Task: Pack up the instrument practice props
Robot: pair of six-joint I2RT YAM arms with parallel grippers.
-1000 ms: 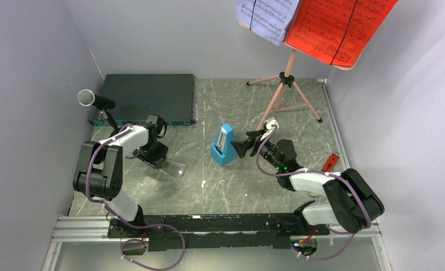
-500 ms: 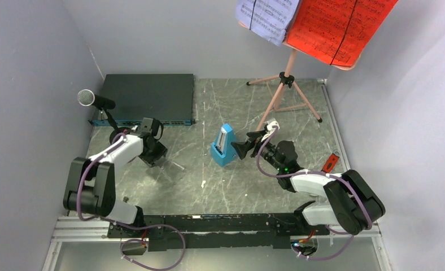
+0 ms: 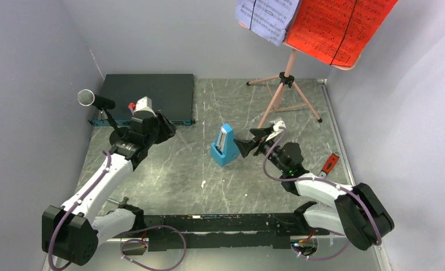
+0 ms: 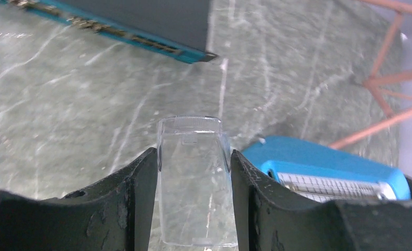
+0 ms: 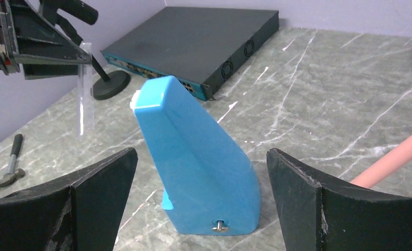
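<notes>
Blue metronome stands upright in the middle of the desk, long axis vertical, dead centre ahead of the right gripper, whose jaws are spread wide and not touching it. That arm is plainly the nearer one, and a straight push forward looks enough to bring the body between the jaws. The left gripper hangs off to the metronome's left, clamped on a clear plastic piece, so it is busy.

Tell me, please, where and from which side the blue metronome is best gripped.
Probably low on the metronome body, approached level from the right arm's side, where the open right tool faces it. It stands upright and tapers upward, so fingers closing high could slip off the slopes.
</notes>
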